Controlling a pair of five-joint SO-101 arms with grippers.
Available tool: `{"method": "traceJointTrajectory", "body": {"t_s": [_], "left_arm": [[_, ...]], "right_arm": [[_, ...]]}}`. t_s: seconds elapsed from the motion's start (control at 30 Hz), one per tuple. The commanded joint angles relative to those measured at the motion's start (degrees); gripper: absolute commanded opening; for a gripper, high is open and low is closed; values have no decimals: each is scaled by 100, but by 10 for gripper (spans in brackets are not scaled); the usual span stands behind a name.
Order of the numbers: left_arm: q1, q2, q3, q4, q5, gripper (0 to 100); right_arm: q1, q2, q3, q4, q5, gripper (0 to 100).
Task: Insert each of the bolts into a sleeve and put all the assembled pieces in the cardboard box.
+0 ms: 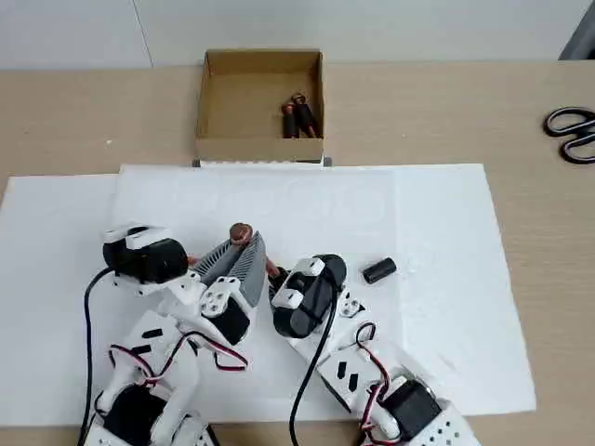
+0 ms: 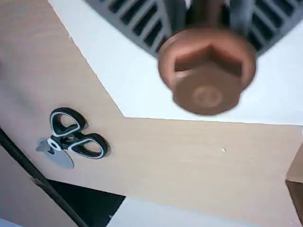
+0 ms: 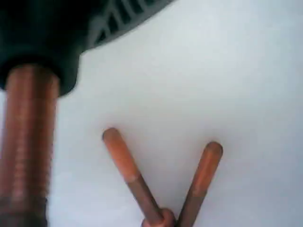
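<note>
Bolt [image 1: 240, 232] is clenched in the left gripper [image 1: 237, 249], midway between the paper's [image 1: 437, 214] far and near edges. A copper shaft [image 3: 28, 142] runs into a dark sleeve [image 3: 38, 42] (whether the right gripper [image 1: 279, 277] grips cannot be told). On the paper, two bolts [image 3: 125, 165] lie in a V and a loose sleeve [image 1: 379, 270] lies nearer the right edge. Just past the far edge, the box [image 1: 216, 102] holds two assembled pieces [image 1: 297, 116].

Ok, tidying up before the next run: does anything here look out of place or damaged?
Only the black-handled scissors lying on the bare wooden table, off the white paper sheet; they play no part in this job. Nothing looks spilled or broken.
</note>
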Motion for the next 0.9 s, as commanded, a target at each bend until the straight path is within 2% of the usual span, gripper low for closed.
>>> {"method": "traceJointTrajectory", "body": {"t_s": [0.0, 0.2, 0.37, 0.5, 0.7, 0.87], "left_arm": [[18, -53, -66, 149, 26, 6], [26, -53, -66, 492, 26, 6], [457, -53, -57, 730, 26, 6], [536, -35, -48, 782, 0, 6], [545, -26, -40, 1046, 0, 6], [448, -44, -40, 1090, 0, 6]], "right_arm": [[-22, -92, -369, -163, 62, 2], [-22, -92, -369, -180, 62, 2], [-22, -84, -369, -444, 62, 2], [-22, -84, -369, -435, 70, 2], [-48, -92, -475, -444, 554, 2], [-400, -92, -624, -435, 897, 2]]}}
